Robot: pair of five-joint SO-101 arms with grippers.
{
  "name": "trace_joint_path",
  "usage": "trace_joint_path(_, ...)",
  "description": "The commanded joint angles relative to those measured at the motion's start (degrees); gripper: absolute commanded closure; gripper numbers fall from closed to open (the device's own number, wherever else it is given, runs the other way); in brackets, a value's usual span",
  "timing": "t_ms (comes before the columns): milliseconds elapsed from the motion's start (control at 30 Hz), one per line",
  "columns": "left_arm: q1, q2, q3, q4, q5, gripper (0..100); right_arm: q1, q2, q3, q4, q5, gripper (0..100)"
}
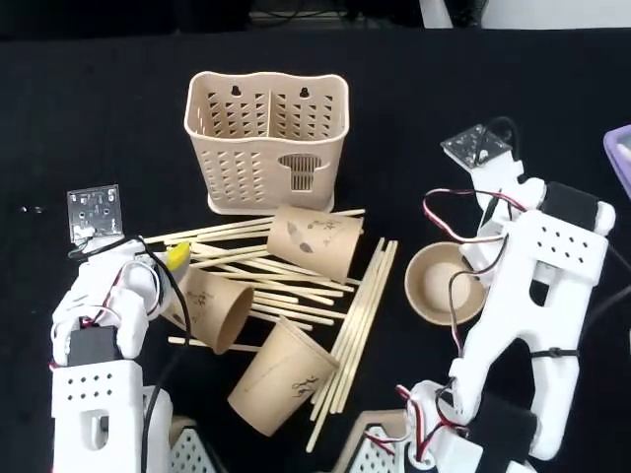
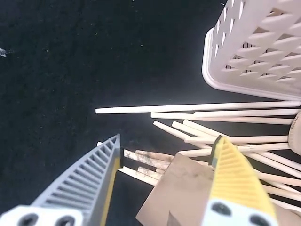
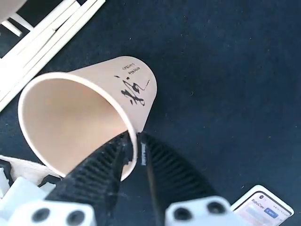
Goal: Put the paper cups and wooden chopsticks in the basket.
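3 paper cups point(image 1: 315, 244) lie on their sides among the scattered wooden chopsticks point(image 1: 363, 307), just in front of the upright basket point(image 1: 266, 138). A 4th cup point(image 3: 89, 113) sits right of the pile. The right gripper point(image 3: 134, 141) pinches its rim, 1 finger inside and 1 outside. The left gripper point(image 2: 164, 141) is spread wide over the leftmost cup point(image 2: 178, 188) and grips nothing.

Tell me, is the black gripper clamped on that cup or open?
Clamped: the right gripper pinches the rim of the paper cup, one finger inside and one outside.
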Motion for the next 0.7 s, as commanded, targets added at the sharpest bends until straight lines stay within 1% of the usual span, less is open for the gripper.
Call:
trace_joint_path(0, 0.40, -0.79, -0.31, -0.97, 0.35, 69, -0.53, 0.48, -1.89, -0.97, -0.18, 98.3)
trace_joint_path(133, 0.40, -0.79, -0.31, -0.97, 0.35, 69, -0.88, 0.48, 0.22, -1.23, 0.53, 98.2)
trace_joint_path(233, 0.40, -0.79, -0.31, -0.97, 0.35, 69, -0.53, 0.48, 3.56, -4.66, 3.16, 98.2)
trace_joint_path(367, 0.40, -0.79, -0.31, -0.97, 0.35, 69, -0.09, 0.13, 7.43, -7.65, 3.87, 98.1)
trace_joint_path(533, 0.40, -0.79, -0.31, -0.97, 0.35, 69, 0.18, 0.04, 8.22, -7.91, 3.96, 87.6)
trace_joint_path(600, 0.40, -0.79, -0.31, -0.97, 0.35, 69, 0.18, 0.04, 8.40, -7.91, 5.10, 89.6)
trace_joint_path(667, 0.40, -0.79, -0.31, -0.97, 0.35, 69, 0.18, 0.04, 8.31, -7.91, 5.54, 98.0)
